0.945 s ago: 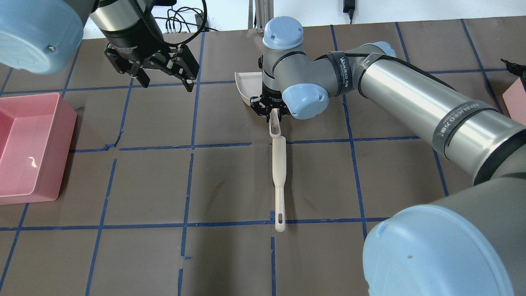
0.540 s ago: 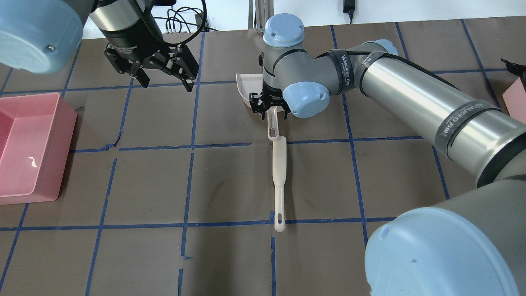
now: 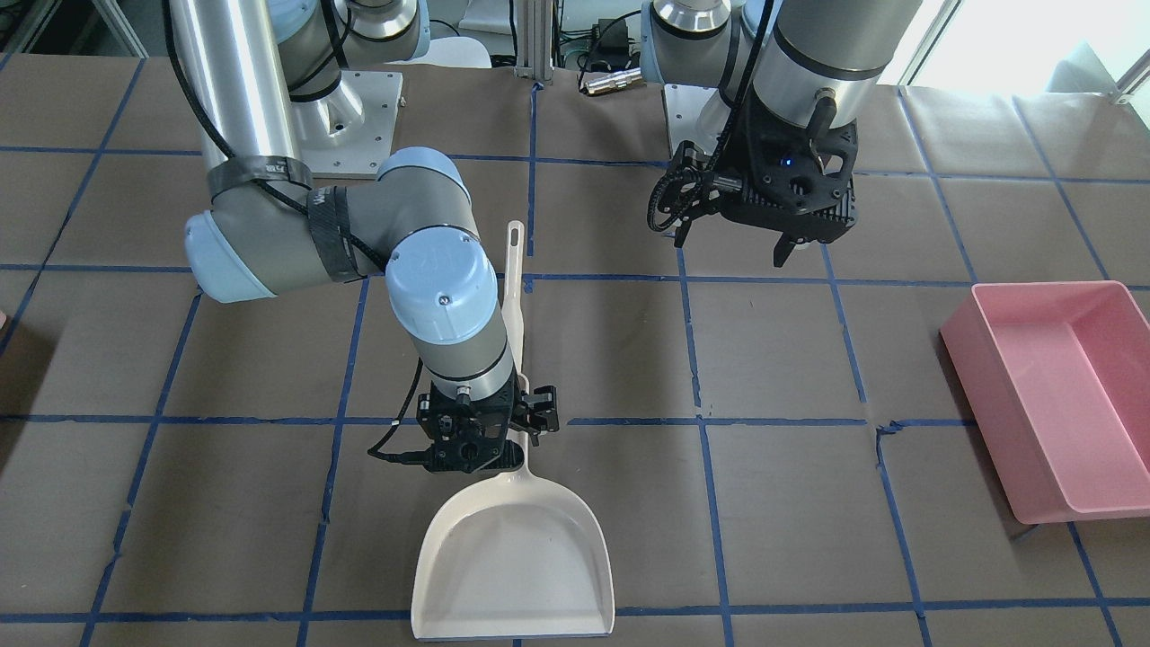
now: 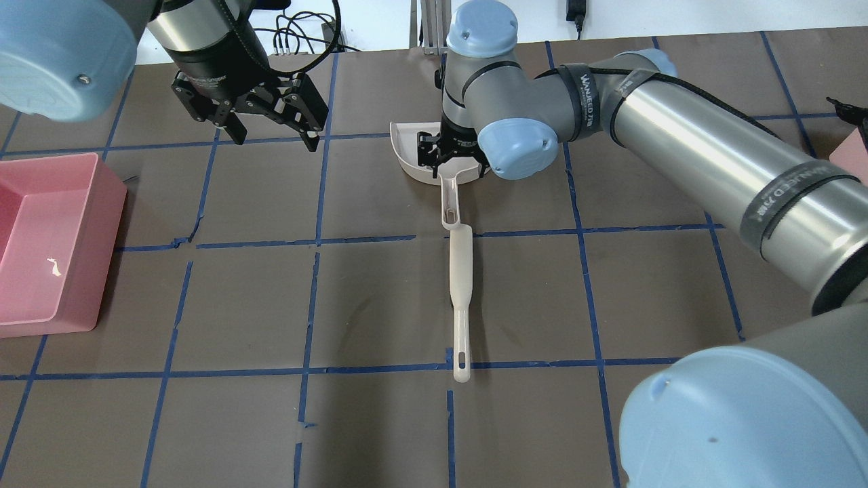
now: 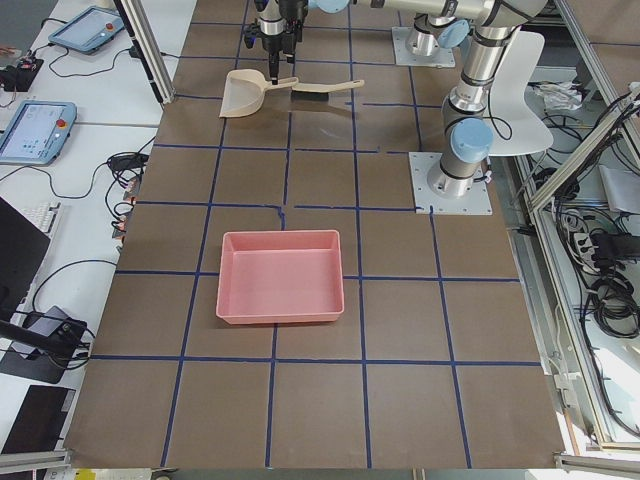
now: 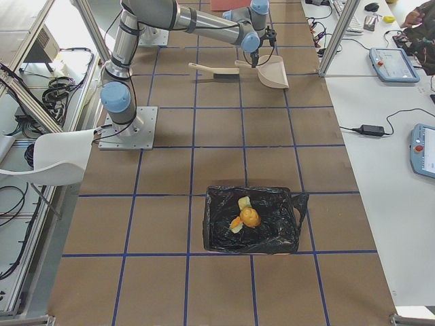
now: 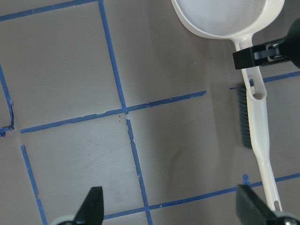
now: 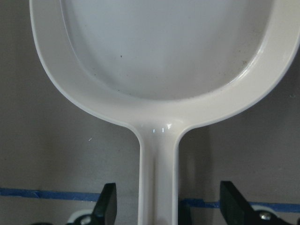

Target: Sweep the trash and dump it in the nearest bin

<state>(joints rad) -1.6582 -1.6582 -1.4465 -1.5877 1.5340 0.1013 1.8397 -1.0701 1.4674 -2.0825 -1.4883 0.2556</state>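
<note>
A long desk (image 4: 380, 305) covered in brown paper and marked into squares by blue tape (image 4: 258, 240) fills the scene. At the desk's left edge sits a pink bin (image 4: 41, 244), open side up. Between that bin and the desk's middle, the left pincer (image 4: 276, 141) hovers above the paper with its two black fingers spread wide and nothing between them. Near the middle of the far edge lies a cream dustpan (image 4: 407, 146), its mouth facing away from the robot and its handle pointing back toward it. The right pincer (image 4: 451, 157) is down over the spot where handle meets pan; the wrist view shows its fingers (image 8: 108, 202) parted on either side of the handle with a gap on each side, so it is open and grips nothing. A cream brush (image 4: 461, 285) lies in line with the dustpan, its bristle end just beside the handle's tip and its own handle toward the robot. At the desk's right edge stands a black-lined bin (image 6: 217, 234), and the trash is inside it: an orange-tan lump (image 6: 250, 217) with two pale chunks (image 6: 244, 202) close beside it.
</note>
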